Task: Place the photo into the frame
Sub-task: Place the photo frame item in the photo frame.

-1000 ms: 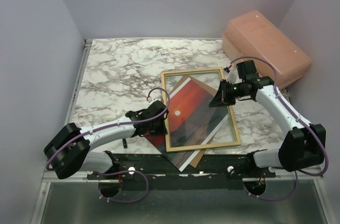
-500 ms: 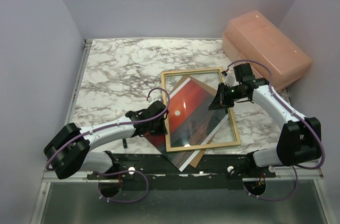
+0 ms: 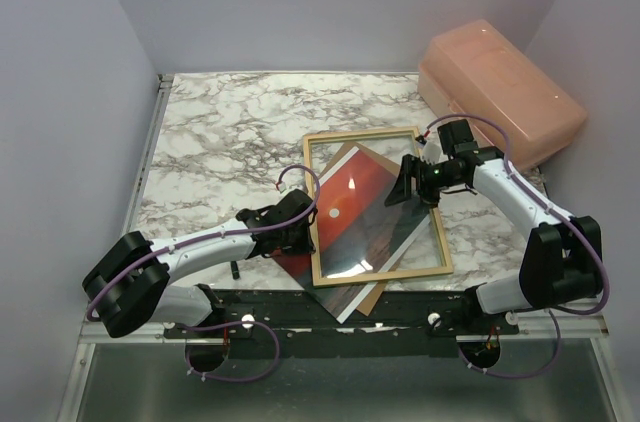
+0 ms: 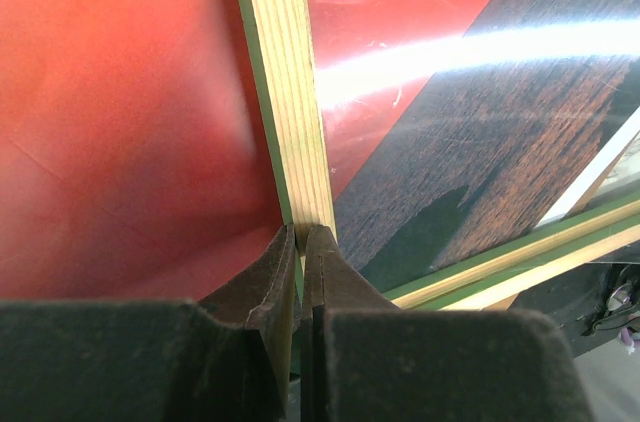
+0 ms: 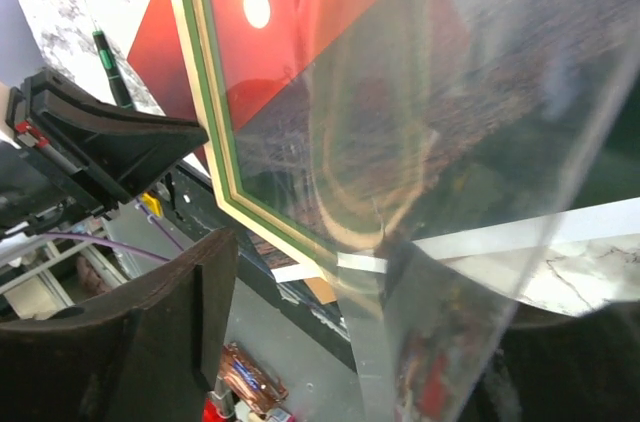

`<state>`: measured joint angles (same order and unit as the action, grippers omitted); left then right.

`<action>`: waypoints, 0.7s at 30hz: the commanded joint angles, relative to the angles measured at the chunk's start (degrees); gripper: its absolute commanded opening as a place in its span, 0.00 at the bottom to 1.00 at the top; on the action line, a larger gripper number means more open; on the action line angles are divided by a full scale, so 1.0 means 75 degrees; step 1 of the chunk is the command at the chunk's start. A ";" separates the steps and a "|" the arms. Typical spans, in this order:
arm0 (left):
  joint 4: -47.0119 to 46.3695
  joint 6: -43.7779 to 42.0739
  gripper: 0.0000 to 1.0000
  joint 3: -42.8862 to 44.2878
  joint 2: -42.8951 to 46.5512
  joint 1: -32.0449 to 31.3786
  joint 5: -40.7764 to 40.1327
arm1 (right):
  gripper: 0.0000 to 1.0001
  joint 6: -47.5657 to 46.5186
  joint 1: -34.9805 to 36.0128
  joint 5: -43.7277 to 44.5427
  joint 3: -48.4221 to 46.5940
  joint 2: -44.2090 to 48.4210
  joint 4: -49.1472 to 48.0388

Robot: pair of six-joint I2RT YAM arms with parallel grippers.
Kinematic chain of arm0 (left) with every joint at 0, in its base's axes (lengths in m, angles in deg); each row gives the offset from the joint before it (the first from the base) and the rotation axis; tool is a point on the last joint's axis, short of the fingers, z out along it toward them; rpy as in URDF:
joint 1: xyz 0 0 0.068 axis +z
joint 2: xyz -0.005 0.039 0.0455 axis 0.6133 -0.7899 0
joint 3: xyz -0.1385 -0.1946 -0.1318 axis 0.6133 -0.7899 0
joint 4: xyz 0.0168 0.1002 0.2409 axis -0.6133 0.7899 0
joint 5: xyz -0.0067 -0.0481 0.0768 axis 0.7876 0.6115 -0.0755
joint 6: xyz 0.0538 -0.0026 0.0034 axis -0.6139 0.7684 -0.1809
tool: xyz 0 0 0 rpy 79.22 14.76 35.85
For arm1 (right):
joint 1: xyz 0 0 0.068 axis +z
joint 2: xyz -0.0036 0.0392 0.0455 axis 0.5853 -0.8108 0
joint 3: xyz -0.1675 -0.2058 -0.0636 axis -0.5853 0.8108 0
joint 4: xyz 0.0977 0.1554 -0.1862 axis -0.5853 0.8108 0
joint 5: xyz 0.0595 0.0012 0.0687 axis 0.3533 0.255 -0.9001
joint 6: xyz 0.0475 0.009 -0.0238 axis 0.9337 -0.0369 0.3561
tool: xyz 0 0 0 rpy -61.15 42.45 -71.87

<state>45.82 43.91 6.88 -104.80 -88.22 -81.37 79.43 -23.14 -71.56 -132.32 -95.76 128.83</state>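
The frame [image 3: 316,204] lies pale wood side up on the marble table, its green face turned down. My left gripper [image 3: 302,218] is shut on the frame's left rail [image 4: 290,92], fingertips pressing on the wood. The photo [image 3: 350,192], a red sunset print with a small white sun, lies askew under the frame and shows through it [image 4: 130,122]. A clear sheet [image 3: 385,232] sits in the frame's opening, and its near edge [image 5: 480,142] rises between the jaws of my right gripper [image 3: 403,187]. That gripper is open; one finger [image 5: 150,322] shows and the other is blurred behind the sheet.
A brown backing board [image 3: 372,299] lies beneath the photo and pokes out at the front. A pink plastic box [image 3: 500,87] stands at the back right. A thin green-handled tool [image 5: 108,70] lies by the left arm. The table's front edge runs just below the frame.
My right gripper has opened and moved a little lower over the frame's right rail. The glare on the clear sheet has shifted. The left arm has not moved.
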 commanded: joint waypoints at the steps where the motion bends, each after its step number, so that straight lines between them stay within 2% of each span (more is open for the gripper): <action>1: 0.0946 -0.0215 0.01 -0.0471 -0.0566 -0.0103 -0.0436 | 0.68 0.0086 0.0113 0.0240 0.0039 -0.0128 0.0002; 4: 0.0944 -0.0206 0.01 -0.0486 -0.0567 -0.0101 -0.0437 | 0.79 0.0084 0.0107 0.0543 0.0086 -0.0123 -0.0008; 9: 0.0935 -0.0203 0.01 -0.0502 -0.0567 -0.0108 -0.0441 | 0.90 0.0172 0.0113 0.1090 0.0223 -0.0127 -0.0182; 21: 0.0917 -0.0191 0.00 -0.0497 -0.0579 -0.0119 -0.0448 | 1.00 0.0447 0.0111 0.2412 0.0571 -0.0208 -0.0506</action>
<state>45.78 44.06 6.88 -104.82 -88.33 -81.44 81.63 -22.63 -58.99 -129.13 -97.37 126.93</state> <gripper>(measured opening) 0.071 0.995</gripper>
